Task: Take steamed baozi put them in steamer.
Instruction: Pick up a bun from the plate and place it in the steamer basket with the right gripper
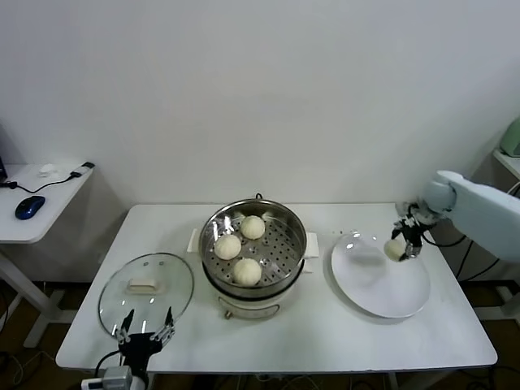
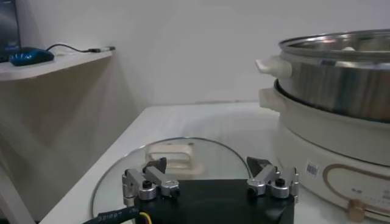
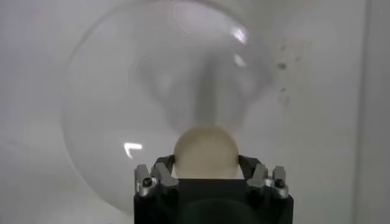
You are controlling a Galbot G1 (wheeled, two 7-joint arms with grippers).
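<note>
The steel steamer (image 1: 286,218) stands mid-table on its white base and holds three cream baozi (image 1: 248,270) on the perforated tray. Its side also shows in the left wrist view (image 2: 341,85). My right gripper (image 1: 401,244) is shut on the fourth baozi (image 1: 394,249) and holds it above the far right part of the white plate (image 1: 382,296). In the right wrist view the baozi (image 3: 205,152) sits between the fingers, with the plate (image 3: 109,109) below. My left gripper (image 1: 146,331) is open and empty at the table's front left, by the glass lid (image 1: 146,291).
The glass lid with its white handle (image 2: 173,159) lies flat just ahead of the left gripper. A side desk (image 1: 41,203) with a blue mouse stands off to the left. The table's right edge is close to the plate.
</note>
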